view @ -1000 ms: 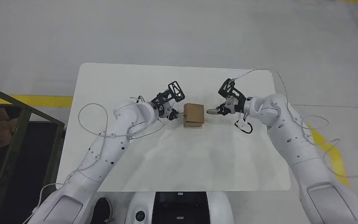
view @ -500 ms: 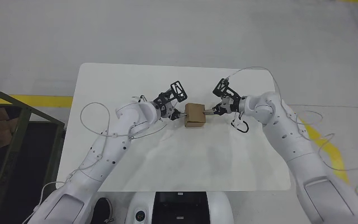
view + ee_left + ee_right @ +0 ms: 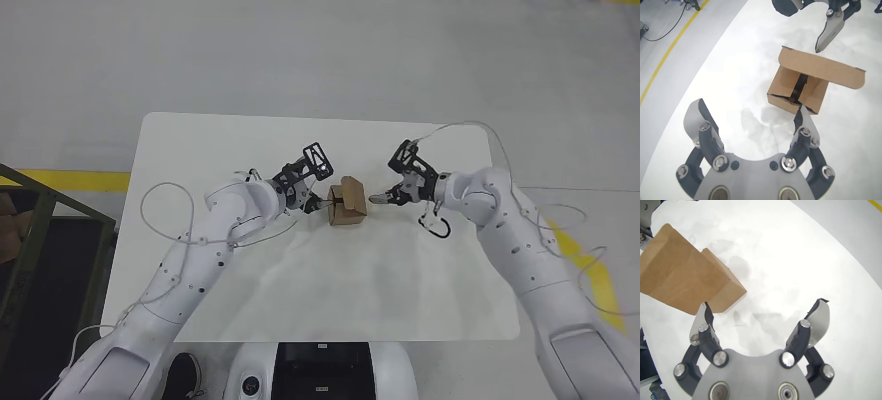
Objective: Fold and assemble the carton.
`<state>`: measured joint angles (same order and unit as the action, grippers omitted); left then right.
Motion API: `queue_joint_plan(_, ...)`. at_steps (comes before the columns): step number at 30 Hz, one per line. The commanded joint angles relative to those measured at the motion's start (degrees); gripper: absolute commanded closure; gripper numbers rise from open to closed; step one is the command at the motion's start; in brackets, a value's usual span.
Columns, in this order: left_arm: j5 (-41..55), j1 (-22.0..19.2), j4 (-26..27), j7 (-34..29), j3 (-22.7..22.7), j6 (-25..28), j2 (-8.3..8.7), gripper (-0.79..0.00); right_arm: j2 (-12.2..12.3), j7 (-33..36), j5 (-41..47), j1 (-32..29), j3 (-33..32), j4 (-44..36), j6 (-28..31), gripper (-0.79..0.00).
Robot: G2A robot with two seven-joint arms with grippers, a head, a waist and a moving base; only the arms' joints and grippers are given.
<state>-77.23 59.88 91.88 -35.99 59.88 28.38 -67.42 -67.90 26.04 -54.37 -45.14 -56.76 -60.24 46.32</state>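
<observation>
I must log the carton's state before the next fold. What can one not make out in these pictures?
- Inside of the carton, left wrist view: inner flaps cover it; the slit between them is dark.
- Its opening, right wrist view: the raised lid hides it.
- Whether the left tool touches the carton's rim: top view, too small.

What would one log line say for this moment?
carton: lid flap raised | left claw: open, at carton | right claw: open, beside carton
</observation>
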Motion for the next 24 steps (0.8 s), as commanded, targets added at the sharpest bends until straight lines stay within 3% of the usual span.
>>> queue_joint_plan(1,-0.1,0.0,-0.1,0.0,0.0,0.0,-0.01,-0.785,0.2,0.2,-0.7,-0.5,-0.4,-0.9,-0.7,-0.785)
queue_joint_plan(11,0.2,0.0,0.9,-0.1,1.1,0.0,0.14,-0.785,-0.4,8.1,-0.2,-0.2,2.1,-1.8,-7.5,-0.785)
queue_joint_plan(18,1.0,0.1,5.9,-1.1,2.6,0.1,0.37,-0.785,-0.3,3.4,-1.3,-0.7,1.0,-3.5,-9.5,-0.785)
queue_joint_plan(24,2.5,1.3,8.8,-1.7,3.0,0.1,0.49,-0.785,0.7,-0.1,-5.7,-4.1,-0.7,-10.5,-10.5,-0.785)
